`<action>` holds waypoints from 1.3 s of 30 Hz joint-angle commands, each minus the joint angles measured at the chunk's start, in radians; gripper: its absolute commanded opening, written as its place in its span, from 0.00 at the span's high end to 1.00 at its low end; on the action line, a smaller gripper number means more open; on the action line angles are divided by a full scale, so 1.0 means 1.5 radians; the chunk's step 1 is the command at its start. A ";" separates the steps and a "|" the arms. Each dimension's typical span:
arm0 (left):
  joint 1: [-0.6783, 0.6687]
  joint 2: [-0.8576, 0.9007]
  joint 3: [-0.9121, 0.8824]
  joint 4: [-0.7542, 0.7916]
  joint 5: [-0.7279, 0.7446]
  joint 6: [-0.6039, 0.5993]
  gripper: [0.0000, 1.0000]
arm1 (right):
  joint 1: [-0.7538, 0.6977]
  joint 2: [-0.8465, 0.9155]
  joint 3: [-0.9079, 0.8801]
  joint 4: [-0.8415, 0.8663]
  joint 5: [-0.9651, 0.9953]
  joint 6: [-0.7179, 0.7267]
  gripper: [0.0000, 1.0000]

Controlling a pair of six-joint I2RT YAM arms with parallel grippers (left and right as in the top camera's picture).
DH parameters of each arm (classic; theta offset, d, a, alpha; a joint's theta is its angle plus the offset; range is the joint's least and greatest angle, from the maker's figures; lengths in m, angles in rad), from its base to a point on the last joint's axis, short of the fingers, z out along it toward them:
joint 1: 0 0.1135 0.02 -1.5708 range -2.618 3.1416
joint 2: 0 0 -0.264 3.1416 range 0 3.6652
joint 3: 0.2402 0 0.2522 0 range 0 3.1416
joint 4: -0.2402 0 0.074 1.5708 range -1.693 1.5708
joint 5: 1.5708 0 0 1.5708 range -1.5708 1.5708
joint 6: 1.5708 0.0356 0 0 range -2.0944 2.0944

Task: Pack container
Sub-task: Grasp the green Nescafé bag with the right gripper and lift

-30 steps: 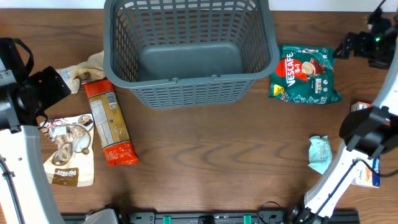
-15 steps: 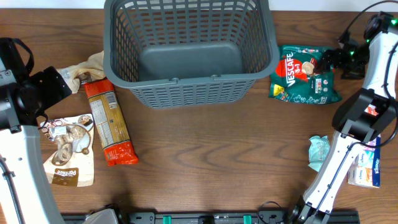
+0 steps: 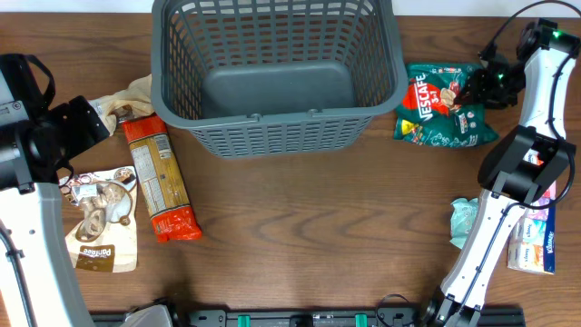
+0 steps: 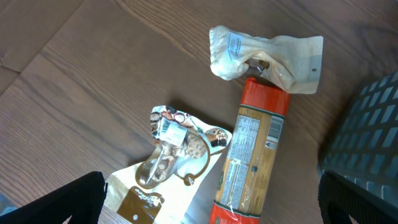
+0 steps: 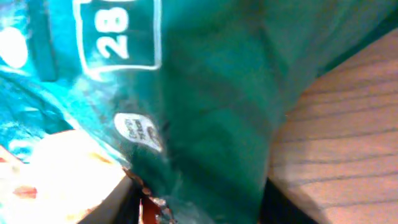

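Observation:
The container (image 3: 277, 116), a large dark grey lattice basket, stands empty at the back middle of the table. To its right lies a green Nescafe packet (image 3: 436, 109). My right gripper (image 3: 479, 86) is down on that packet's right edge. In the right wrist view the green foil (image 5: 205, 93) fills the gap between the fingers, and the right gripper (image 5: 199, 205) is closing on it. My left gripper (image 3: 91, 125) hovers at the far left, above the snack packets. In the left wrist view it (image 4: 211, 202) stands wide open and holds nothing.
A long orange pasta packet (image 3: 161, 177) (image 4: 252, 162) lies left of the basket. A brown-and-white snack packet (image 3: 100, 218) (image 4: 174, 155) and a beige bag (image 3: 132, 98) (image 4: 267, 53) lie beside it. A pale green packet (image 3: 466, 222) and a blue-white box (image 3: 536, 245) lie at the front right.
My right gripper has come from the far right corner onto the Nescafe packet's right edge and is closing on it. The left arm has not moved.

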 commanded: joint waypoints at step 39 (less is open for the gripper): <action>-0.001 0.002 0.011 -0.012 -0.001 0.022 0.01 | 0.073 -0.389 -0.009 -0.011 0.119 0.043 0.99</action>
